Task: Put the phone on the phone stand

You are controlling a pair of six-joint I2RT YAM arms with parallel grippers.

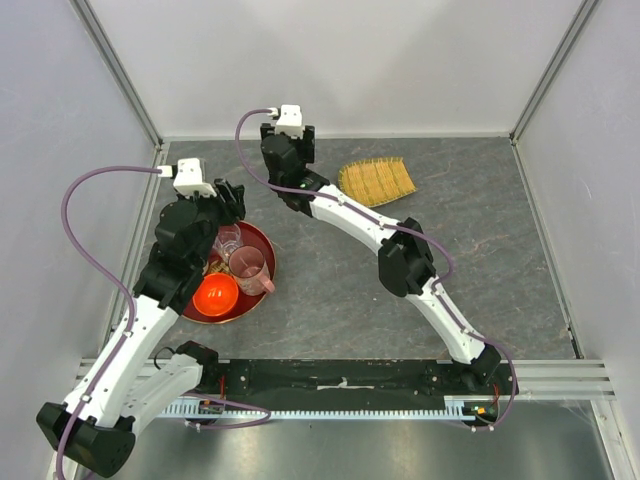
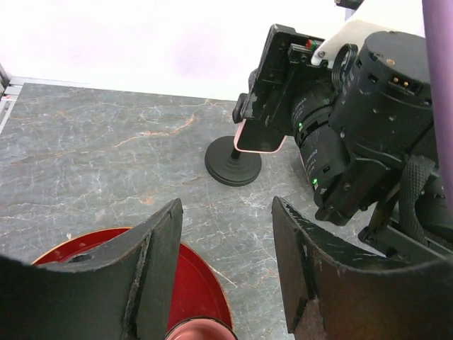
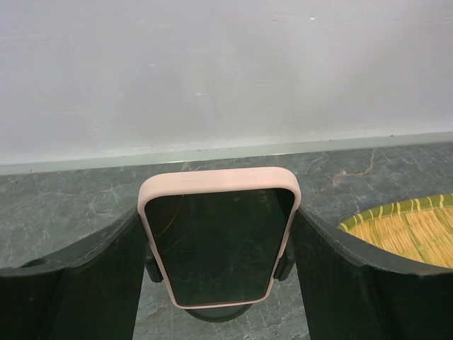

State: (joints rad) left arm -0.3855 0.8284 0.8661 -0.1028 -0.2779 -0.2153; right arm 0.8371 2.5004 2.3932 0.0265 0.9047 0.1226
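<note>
The phone (image 3: pixel 216 244), black screen in a pale pink case, stands upright between my right gripper's (image 3: pixel 218 216) fingers, which press on its two long edges. The phone stand's side clips show at the phone's lower edges and its round black base (image 3: pixel 219 313) lies just below. In the left wrist view the phone's pink edge (image 2: pixel 258 144) sits right over the phone stand (image 2: pixel 233 163), under the right gripper (image 2: pixel 272 99). In the top view the right gripper (image 1: pixel 288 150) hides both. My left gripper (image 2: pixel 226 241) is open and empty over the red tray's far edge (image 2: pixel 205 283).
The red tray (image 1: pixel 268 240) holds an orange bowl (image 1: pixel 216 295), a pink cup (image 1: pixel 250 268) and a clear glass (image 1: pixel 228 238). A woven bamboo mat (image 1: pixel 377 180) lies to the right of the stand, also in the right wrist view (image 3: pixel 407 234). Walls enclose the table.
</note>
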